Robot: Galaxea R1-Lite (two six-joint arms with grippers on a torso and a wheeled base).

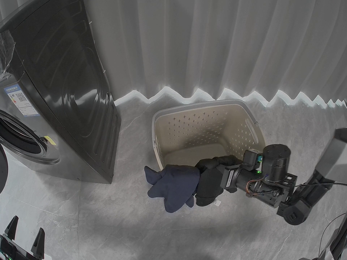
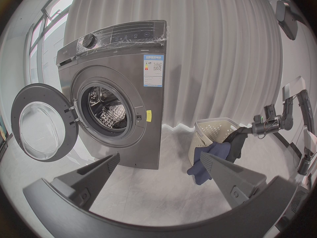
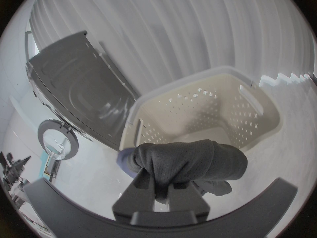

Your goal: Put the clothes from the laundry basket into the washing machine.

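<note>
- Fingers (image 2: 95,172) of the left gripper (image 2: 158,156) stood wide apart. We saw that gripper low at the near left, above the grey floor (image 1: 108,221) and pointed toward the washing machine.
- At the far left we found the washing machine (image 1: 61,91), dark grey, with its back near the curtain. Its round door (image 2: 41,123) was swung fully open to one side, and the drum (image 2: 107,109) behind the opening showed its metal wall.
- Behind everything, a pale pleated curtain (image 1: 224,37) hung down to the floor.
- In the middle, the laundry basket (image 1: 202,107) stood on the floor, to the right of the machine and apart from it. We could see its pale perforated walls and part of its bottom.
- The blue garment (image 1: 175,186) hung outside the basket's near rim, on the left of the black one and touching it. We could not tell whether it reached the floor, nor whether the gripper held it too.
- Just to its right, the black garment (image 1: 209,186) was bunched over the same near rim, with its upper end raised.
- At the right, the right gripper (image 3: 161,190) was clamped on a fold of the black garment, its two fingers pressed onto the cloth. Its arm came in from the right, beside the basket's near right corner.
</note>
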